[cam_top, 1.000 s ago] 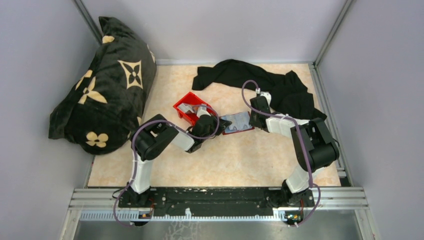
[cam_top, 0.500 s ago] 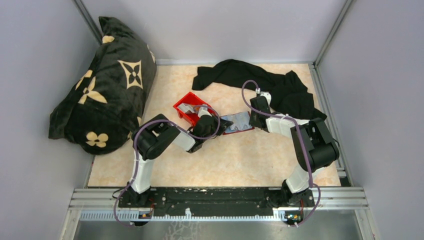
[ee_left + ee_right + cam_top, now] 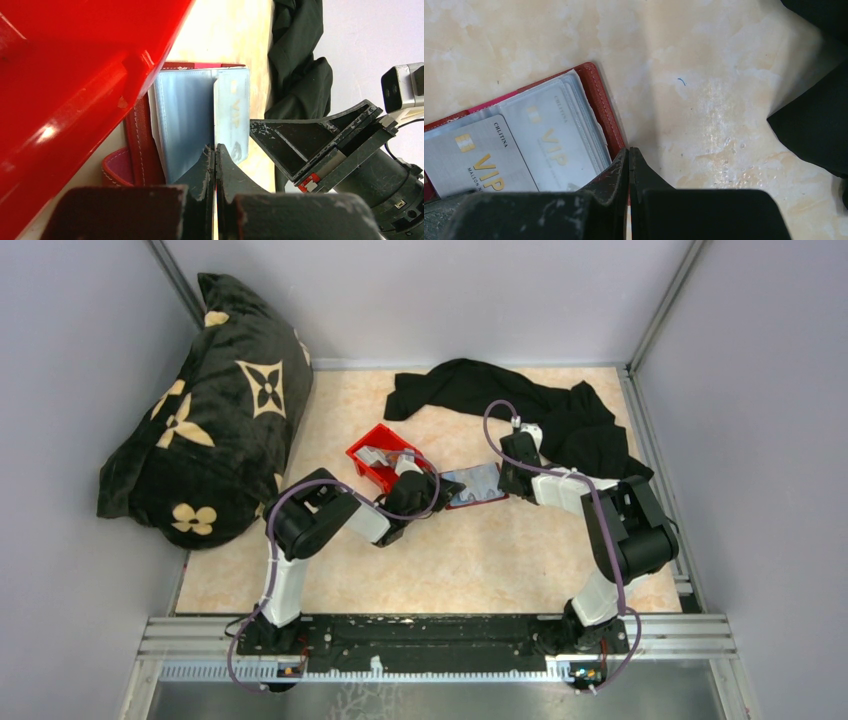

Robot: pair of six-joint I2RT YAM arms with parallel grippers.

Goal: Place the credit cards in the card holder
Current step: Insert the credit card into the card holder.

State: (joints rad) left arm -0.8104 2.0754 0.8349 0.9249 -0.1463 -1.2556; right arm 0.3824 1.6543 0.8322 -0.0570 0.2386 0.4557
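Note:
The dark red card holder (image 3: 478,487) lies open on the table between my grippers, pale pockets up. My left gripper (image 3: 438,487) (image 3: 215,150) is shut on the near edge of a pale credit card (image 3: 231,112) marked VIP, which lies over the holder's pockets (image 3: 185,120). My right gripper (image 3: 507,483) (image 3: 629,152) is shut on the holder's red edge (image 3: 599,100). In the right wrist view the held card (image 3: 474,160) lies at the left and another card (image 3: 554,140) sits inside a clear pocket.
A bright red plastic bin (image 3: 383,455) (image 3: 75,75) with pale cards in it stands right behind my left gripper. Black cloth (image 3: 540,410) (image 3: 819,125) lies behind and right of the right gripper. A black patterned pillow (image 3: 205,410) fills the far left.
My left gripper has stayed in place with the card. The right gripper and the holder have stayed in place.

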